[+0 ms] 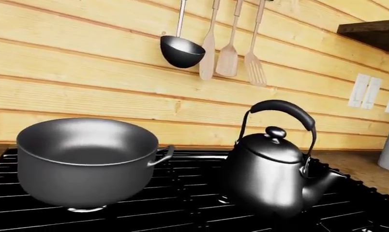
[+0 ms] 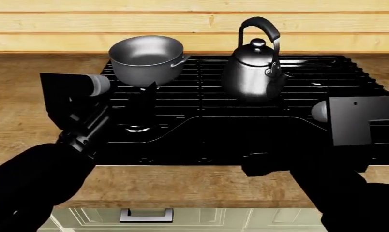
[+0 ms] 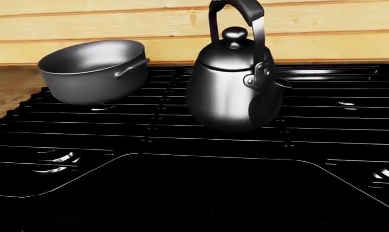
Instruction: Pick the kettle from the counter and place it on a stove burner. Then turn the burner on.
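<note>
Sitting on the black grate of the stove (image 2: 323,72), the kettle (image 2: 254,67) is already off the bench (image 2: 26,121), far ahead of both hands, with nothing holding it. I think the job left is to turn the burner on.

To do that well, a hand should go slowly to the stove's front edge, close to the hands, where the knobs probably are. That edge is too dark to pick out a knob. Choose the knob for the burner under the kettle, not the one under the pot (image 2: 146,59). Turn it gently and stay clear of the kettle.

I cannot tell if the left hand (image 2: 84,133) or the right hand (image 2: 272,164) is clenched or loose.

Count: one kettle, one pot, two hands. Four tools hang on the wall, one ladle (image 1: 180,50) and three flat turners (image 1: 227,60).
</note>
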`<state>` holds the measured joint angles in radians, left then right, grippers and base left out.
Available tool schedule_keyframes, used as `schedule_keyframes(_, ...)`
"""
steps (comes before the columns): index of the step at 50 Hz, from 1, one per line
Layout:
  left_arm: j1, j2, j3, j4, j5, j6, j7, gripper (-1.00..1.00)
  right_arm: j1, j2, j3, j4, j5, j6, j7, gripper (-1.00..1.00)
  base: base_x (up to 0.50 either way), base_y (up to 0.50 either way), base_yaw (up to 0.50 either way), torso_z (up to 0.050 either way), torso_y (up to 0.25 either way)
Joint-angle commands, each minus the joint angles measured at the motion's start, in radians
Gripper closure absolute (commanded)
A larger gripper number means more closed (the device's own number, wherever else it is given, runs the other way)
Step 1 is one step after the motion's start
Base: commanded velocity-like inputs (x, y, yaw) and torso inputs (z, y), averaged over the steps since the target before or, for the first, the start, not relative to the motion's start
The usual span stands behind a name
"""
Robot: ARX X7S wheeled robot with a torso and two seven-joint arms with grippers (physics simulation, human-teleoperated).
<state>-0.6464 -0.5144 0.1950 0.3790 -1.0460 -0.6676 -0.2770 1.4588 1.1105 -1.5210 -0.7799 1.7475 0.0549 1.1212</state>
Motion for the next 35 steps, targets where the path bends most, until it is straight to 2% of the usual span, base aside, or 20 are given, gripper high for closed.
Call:
schedule_keyframes(1, 0.002, 0.002, 0.005, -0.011, 0.003, 0.006, 0.008, -1.00, -0.049, 0.012, -0.024, -0.012, -0.014, -0.009, 0.008, -1.00, 0.00, 0.00, 0.00, 0.000, 0.000)
schedule_keyframes(23, -0.006, 0.010, 0.022, -0.044, 0.020, 0.017, 0.022, -1.00, -0.066, 0.000, -0.038, 0.028, -0.048, 0.014, 0.017, -1.00, 0.00, 0.00, 0.00, 0.000, 0.000)
schedule_keyframes(35, -0.018, 0.015, 0.033, -0.085, 0.035, 0.025, 0.039, -1.00, -0.075, -0.043, -0.049, 0.097, -0.055, 0.034, -0.015, -1.00, 0.00, 0.00, 0.00, 0.000, 0.000)
